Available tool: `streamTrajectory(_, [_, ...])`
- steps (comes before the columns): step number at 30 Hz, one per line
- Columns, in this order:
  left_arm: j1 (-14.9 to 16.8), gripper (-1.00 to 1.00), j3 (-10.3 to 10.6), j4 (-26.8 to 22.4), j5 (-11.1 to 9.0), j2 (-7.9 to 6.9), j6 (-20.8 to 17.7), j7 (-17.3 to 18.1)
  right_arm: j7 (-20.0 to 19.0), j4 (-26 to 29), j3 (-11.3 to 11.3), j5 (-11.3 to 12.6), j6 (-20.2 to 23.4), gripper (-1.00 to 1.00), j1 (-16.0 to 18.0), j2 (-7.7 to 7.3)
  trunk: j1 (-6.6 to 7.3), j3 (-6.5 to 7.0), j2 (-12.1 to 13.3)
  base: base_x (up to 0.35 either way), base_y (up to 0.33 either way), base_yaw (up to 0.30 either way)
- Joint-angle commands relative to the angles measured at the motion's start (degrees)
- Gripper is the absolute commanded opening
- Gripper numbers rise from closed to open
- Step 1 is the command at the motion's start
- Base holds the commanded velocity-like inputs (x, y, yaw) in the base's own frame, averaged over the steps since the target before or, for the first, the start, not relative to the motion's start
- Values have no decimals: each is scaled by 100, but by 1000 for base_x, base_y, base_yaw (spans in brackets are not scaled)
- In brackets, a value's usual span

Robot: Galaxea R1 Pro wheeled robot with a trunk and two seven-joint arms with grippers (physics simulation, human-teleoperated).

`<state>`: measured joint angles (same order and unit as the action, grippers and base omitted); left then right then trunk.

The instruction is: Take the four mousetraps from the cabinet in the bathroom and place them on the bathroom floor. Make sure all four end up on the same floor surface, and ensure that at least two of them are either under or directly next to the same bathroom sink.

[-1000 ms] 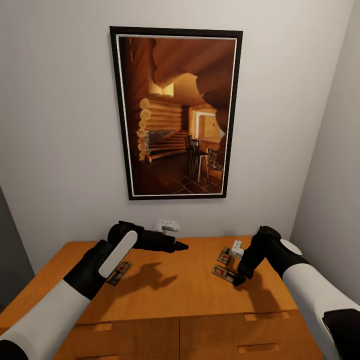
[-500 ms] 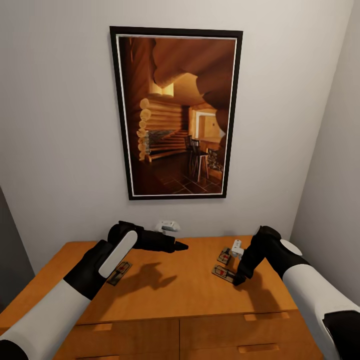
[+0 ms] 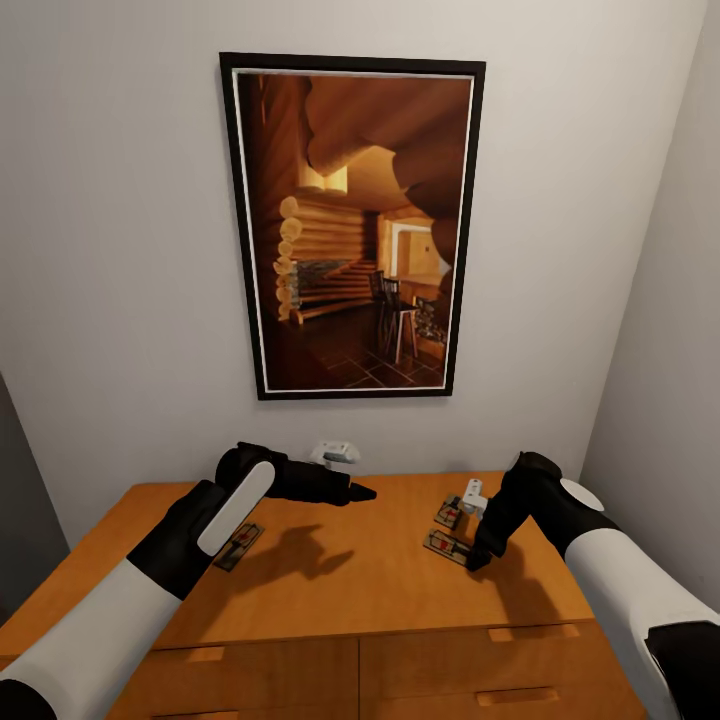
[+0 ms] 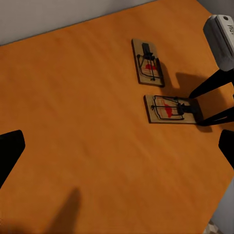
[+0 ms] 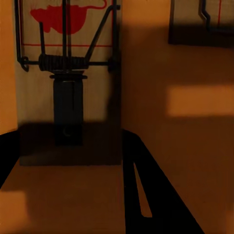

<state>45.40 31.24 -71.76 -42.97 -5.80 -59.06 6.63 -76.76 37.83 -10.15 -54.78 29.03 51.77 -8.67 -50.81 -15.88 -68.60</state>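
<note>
I am on the first pick: my right gripper [image 3: 472,560] is down at the cabinet top [image 3: 340,570], its fingers in against both long edges of the nearest mousetrap [image 3: 447,546], which lies flat with its near end between the tips in the right wrist view. In that view the trap [image 5: 68,83] has one dark finger [image 5: 151,195] on each side of its near end, so I judge the jaws sit astride it. A second mousetrap [image 3: 449,513] lies just beyond the first, further from the hand. A third mousetrap [image 3: 238,546] sits on the top beneath my left forearm; my left gripper [image 3: 358,492] hovers above the wood, well apart from all of them, and I cannot tell how far open it is. I see three traps here, not four. The next move, as I read it, calls for gripping the board firmly, then lifting it. Against the frames from a second ago nothing differs: both arms and all traps sit in the same places.
</note>
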Motion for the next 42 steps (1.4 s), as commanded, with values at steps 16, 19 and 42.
streamTrajectory(16, [8,100,5,-2,61,0,-9,57,-42,-171,-25,20,94,-100,0,-4,-1,-9,-4,0,0,0])
streamTrajectory(19, [8,100,5,1,61,0,-9,57,-41,-171,-24,20,94,-100,0,-4,-1,-9,-4,0,0,0])
streamTrajectory(42, [8,100,5,49,77,-6,-9,41,-41,-171,168,26,111,-100,0,-4,351,278,637,0,0,0])
